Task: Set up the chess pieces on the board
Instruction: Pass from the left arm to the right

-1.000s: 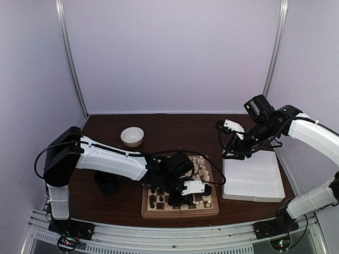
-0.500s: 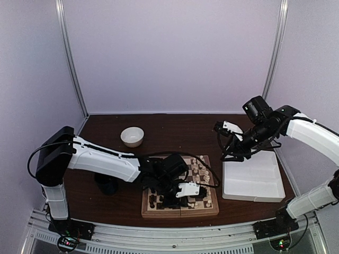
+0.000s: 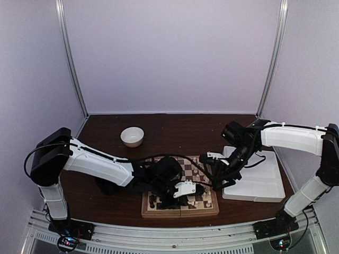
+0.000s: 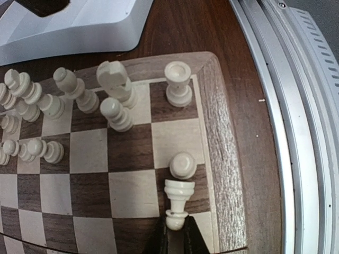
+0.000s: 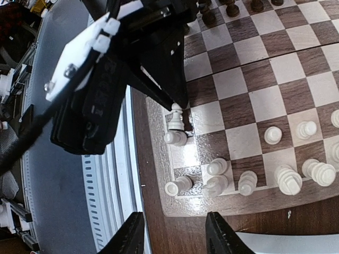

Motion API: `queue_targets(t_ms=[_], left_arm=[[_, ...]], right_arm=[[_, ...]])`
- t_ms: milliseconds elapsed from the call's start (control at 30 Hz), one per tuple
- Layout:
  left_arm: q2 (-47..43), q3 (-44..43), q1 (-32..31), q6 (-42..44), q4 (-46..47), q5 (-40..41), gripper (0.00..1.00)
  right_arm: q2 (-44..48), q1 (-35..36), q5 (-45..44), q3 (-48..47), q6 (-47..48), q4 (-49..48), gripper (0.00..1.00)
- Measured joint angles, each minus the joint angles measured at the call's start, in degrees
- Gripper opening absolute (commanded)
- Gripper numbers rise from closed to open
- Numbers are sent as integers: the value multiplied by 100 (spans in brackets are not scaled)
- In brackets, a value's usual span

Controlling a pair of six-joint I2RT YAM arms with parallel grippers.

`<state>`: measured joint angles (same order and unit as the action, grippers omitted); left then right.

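The board (image 4: 217, 132) lies near the table's front edge, with cream chess pieces (image 4: 114, 98) crowded at its right side and dark ones (image 3: 153, 200) at its left. My left gripper (image 4: 176, 228) is shut on the head of a cream piece (image 4: 179, 193), base down over a square by the board's edge. A cream pawn (image 4: 183, 165) stands touching it. The right wrist view shows the same held piece (image 5: 176, 117) under the left gripper (image 5: 177, 98). My right gripper (image 5: 175, 235) hovers open and holds nothing, above the board's corner (image 5: 159, 174). From above it is the right gripper (image 3: 214, 177) beside the left gripper (image 3: 197, 189).
A white tray (image 3: 259, 180) sits right of the board (image 3: 180, 213). A small white bowl (image 3: 132, 136) stands at the back left, and a dark round object (image 3: 106, 185) lies behind the left arm. The table's metal front rail (image 4: 296, 132) runs close along the board.
My right arm has swung down and left from above the tray to the board's right side. My left gripper has barely moved, still holding the cream piece.
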<state>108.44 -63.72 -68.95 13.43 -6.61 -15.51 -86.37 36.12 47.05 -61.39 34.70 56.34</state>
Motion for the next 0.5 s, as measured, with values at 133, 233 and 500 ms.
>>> queue_targets(t_ms=[133,233,500], left_arm=[[-380,260,0,-146,90,68,0],[-675,341,0,-229,146,114,0],[-828,452,0,-498,350,168,0]], right_arm=[[-111,39,90,-46,-13,4,43],[-96,39,101,-63,-17,-11,43],[-48,-15,146,-146,-57,28,43]])
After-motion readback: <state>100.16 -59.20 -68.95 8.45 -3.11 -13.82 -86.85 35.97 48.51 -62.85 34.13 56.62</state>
